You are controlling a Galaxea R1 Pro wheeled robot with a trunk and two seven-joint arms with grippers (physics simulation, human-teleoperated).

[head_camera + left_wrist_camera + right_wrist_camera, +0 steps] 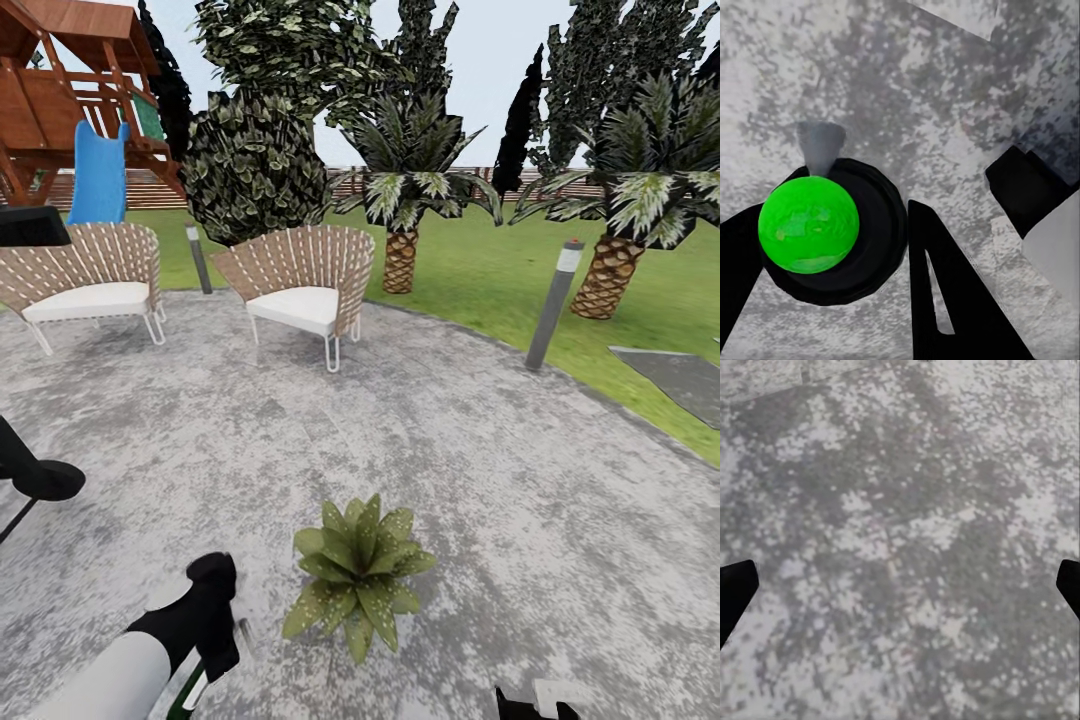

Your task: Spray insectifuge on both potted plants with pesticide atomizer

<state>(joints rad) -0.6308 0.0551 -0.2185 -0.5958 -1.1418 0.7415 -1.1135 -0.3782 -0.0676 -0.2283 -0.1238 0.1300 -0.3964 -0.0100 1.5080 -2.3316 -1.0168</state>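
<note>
Left gripper (844, 255) clamped on the pesticide atomizer (810, 225), seen end-on, long axis running along the fingers. Nearest target: speckled potted plant (358, 572), just right of the left arm, so left arm sprays. Right gripper (900, 585) spread wide over bare patio (907, 495) (idle). Wicker chairs (300, 275) far behind.

Garden furniture, trees and lights around two wicker chairs (300, 280).

A wooden playset with a blue slide (100, 175) stands behind the left chair. Two palm trees (405, 200) grow right of the chairs, with a grey bollard light (553, 305) between them.
</note>
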